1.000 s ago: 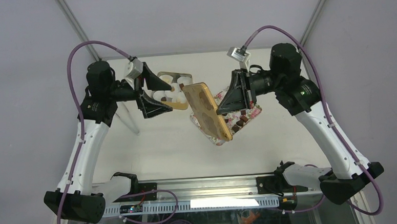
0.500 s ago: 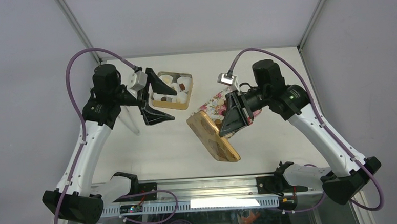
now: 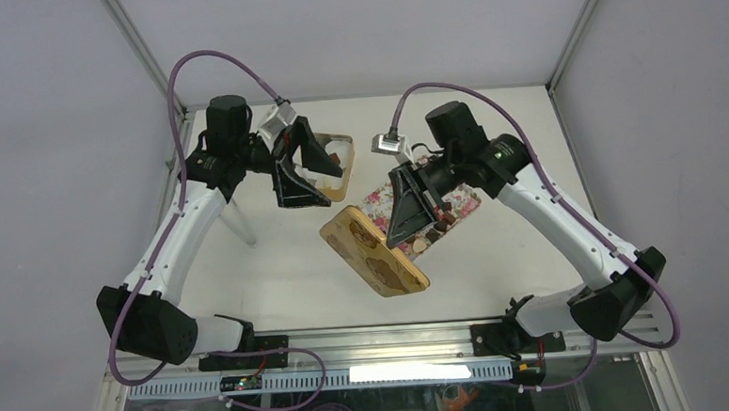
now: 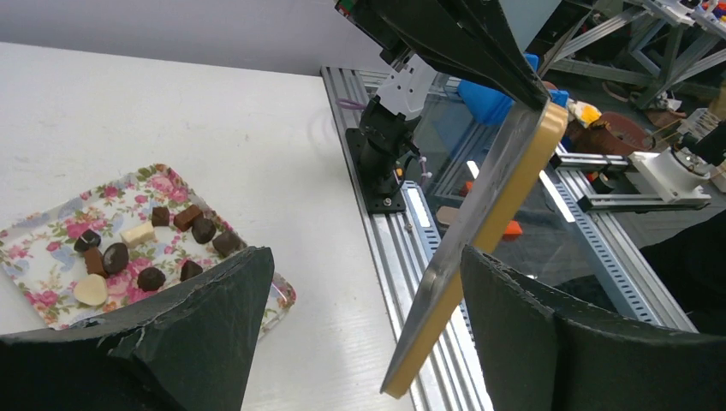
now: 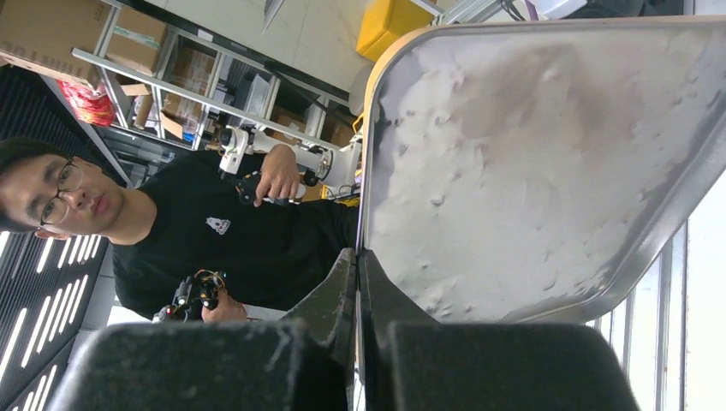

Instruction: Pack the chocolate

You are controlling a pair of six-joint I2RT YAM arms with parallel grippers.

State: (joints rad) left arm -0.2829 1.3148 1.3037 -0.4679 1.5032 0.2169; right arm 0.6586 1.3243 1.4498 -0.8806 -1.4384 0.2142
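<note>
Several chocolate pieces (image 3: 444,218) in dark brown, tan and cream lie on the pink-flowered tray (image 3: 379,201). They also show in the left wrist view (image 4: 154,248), on the tray (image 4: 34,248). My right gripper (image 3: 395,240) is shut on the rim of a golden tin lid (image 3: 373,254) and holds it tilted above the table, in front of the tray. In the right wrist view my right gripper (image 5: 356,254) pinches the lid's rim, with the lid's silver inside (image 5: 539,171) facing the camera. My left gripper (image 3: 336,190) is open and empty over the tin box (image 3: 342,150). In its own view (image 4: 366,257) the lid's edge (image 4: 479,231) hangs between its fingers.
The tin box is mostly hidden behind my left gripper. The metal rail (image 3: 387,341) runs along the table's near edge. A person (image 5: 171,231) stands beyond the table in the right wrist view.
My right gripper has carried the lid down and toward the front left, off the tray. My left arm has swung right and back, over the tin box.
</note>
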